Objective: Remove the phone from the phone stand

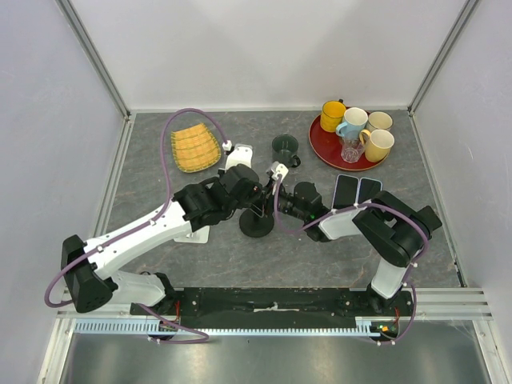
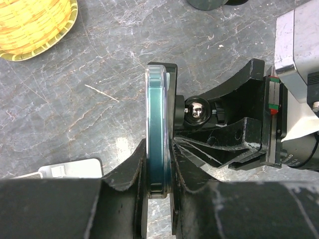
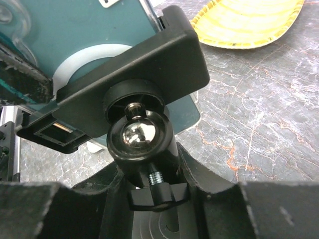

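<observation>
The phone (image 2: 158, 139) is teal in a clear case and stands edge-on in the black clamp of the phone stand (image 2: 219, 134). My left gripper (image 2: 160, 194) is shut on the phone's upper edge, one finger on each face. In the right wrist view the phone's teal back (image 3: 75, 45) sits in the clamp (image 3: 134, 64) above the stand's ball joint (image 3: 139, 134). My right gripper (image 3: 154, 189) is shut on the stand's neck just under the ball. From above, both grippers meet at the stand (image 1: 258, 220) in mid-table.
A yellow woven basket (image 1: 195, 147) lies at the back left. A dark green mug (image 1: 285, 149) stands behind the stand. A red tray (image 1: 324, 148) holding several mugs is at the back right. Two dark phones (image 1: 357, 190) lie flat right of the stand.
</observation>
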Controlling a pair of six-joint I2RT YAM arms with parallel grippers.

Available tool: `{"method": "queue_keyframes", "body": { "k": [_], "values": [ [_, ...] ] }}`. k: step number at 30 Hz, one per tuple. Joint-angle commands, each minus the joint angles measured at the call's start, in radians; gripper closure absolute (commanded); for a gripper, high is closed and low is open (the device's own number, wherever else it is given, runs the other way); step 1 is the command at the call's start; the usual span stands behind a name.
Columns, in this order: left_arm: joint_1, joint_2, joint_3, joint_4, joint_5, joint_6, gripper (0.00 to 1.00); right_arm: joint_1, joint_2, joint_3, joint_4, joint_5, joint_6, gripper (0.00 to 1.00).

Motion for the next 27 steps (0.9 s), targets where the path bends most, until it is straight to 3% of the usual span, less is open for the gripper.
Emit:
{"method": "queue_keyframes", "body": {
  "k": [1, 10, 20, 23, 24, 27],
  "values": [
    [-0.048, -0.03, -0.031, -0.102, 0.214, -0.164, 0.98, -0.062, 0.017, -0.02, -0.094, 0.411, 0.091, 1.0],
    [-0.051, -0.033, 0.02, -0.246, 0.111, -0.275, 0.98, -0.06, 0.017, -0.066, -0.087, 0.505, 0.079, 1.0],
    [-0.05, 0.007, 0.084, -0.209, 0.076, -0.216, 0.98, -0.031, 0.01, -0.112, -0.029, 0.416, 0.034, 1.0],
    [-0.047, 0.033, 0.155, -0.201, 0.072, -0.187, 0.83, -0.019, -0.006, -0.124, -0.043, 0.422, 0.013, 1.0],
    [-0.045, 0.044, 0.173, -0.2, 0.072, -0.17, 0.72, -0.017, -0.009, -0.129, -0.043, 0.424, 0.001, 1.0],
    [-0.039, 0.087, 0.244, -0.206, 0.068, -0.136, 0.54, -0.007, -0.016, -0.141, -0.046, 0.432, -0.012, 1.0]
  ]
}}
